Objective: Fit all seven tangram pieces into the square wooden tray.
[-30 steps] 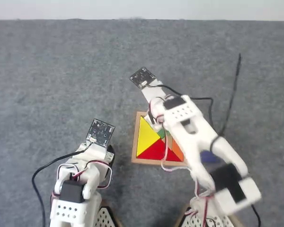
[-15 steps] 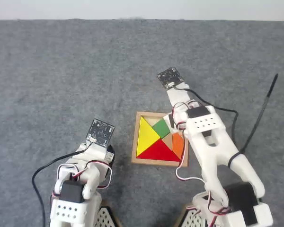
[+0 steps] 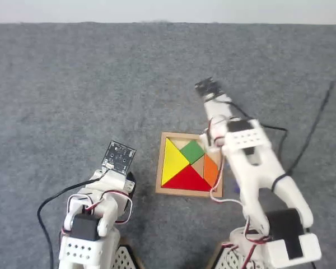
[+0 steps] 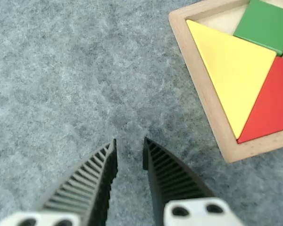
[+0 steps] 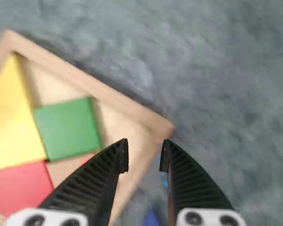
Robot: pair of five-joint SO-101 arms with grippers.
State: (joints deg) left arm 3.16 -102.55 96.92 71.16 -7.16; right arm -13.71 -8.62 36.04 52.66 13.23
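High camera's up top, looking down over the table (image 3: 73,73) from the near side; both wrist cameras sit close (aimed downward), all three catching the tray (image 3: 158,162).

A tray (image 3: 185,193) sits right of centre on the tabletop (image 3: 73,84), toward the near edge. Inside, a large triangle (image 3: 172,161) lies against the left wall, a second triangle (image 3: 187,180) against the near wall, a square (image 3: 192,151) just behind where they meet, and a small piece (image 3: 210,170) by the right wall. The left gripper (image 4: 129,141) hangs left of the tray, the right gripper (image 5: 144,141) over its far right corner.
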